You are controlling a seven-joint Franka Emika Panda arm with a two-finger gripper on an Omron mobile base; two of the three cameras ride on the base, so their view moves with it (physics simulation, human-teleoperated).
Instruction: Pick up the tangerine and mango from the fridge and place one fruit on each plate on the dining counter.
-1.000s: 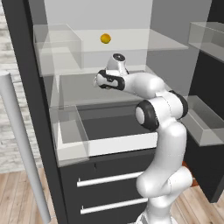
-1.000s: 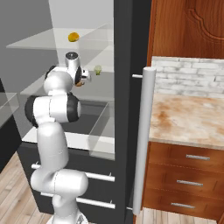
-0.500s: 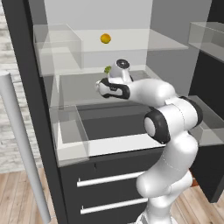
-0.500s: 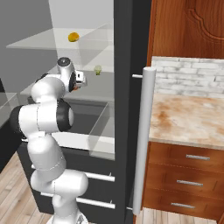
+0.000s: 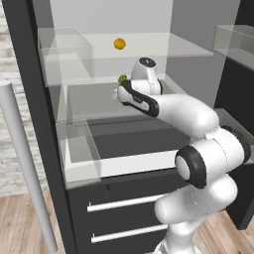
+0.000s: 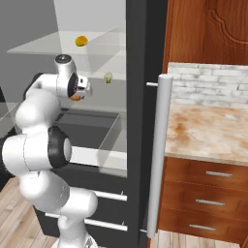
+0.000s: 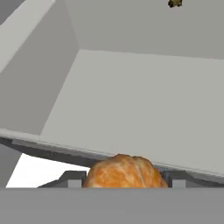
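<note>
Tangerine first: the small, slightly flattened red-orange tangerine [image 7: 124,172] sits right between my dark finger tips in the hand view, and in the right base view a sliver of its orange shows at my hand [image 6: 77,93], so I judge my hand is closed narrow around it and carrying it. I am inside the tall black fridge with the pale grey interior [image 5: 74,218], with my hand hanging above the middle clear glass shelf [image 5: 94,99], near its front edge. Just beyond my hand on that shelf is a small green broccoli-like piece [image 6: 109,77], which I leave alone. Farther up and back, on the top glass shelf, rests the small rounded golden-yellow mango [image 5: 119,43], well apart from my hand. Off to the right, past the long silver bar handle [image 6: 157,155], lies a beige stone worktop mottled rusty brown [image 6: 208,133]. The step in hand, as I read it, is bringing the first fruit out of the fridge. My next move calls for drawing the arm back clear of the shelves without knocking the green piece, then carrying the fruit to a plate on the dining counter before coming back for the mango.
</note>
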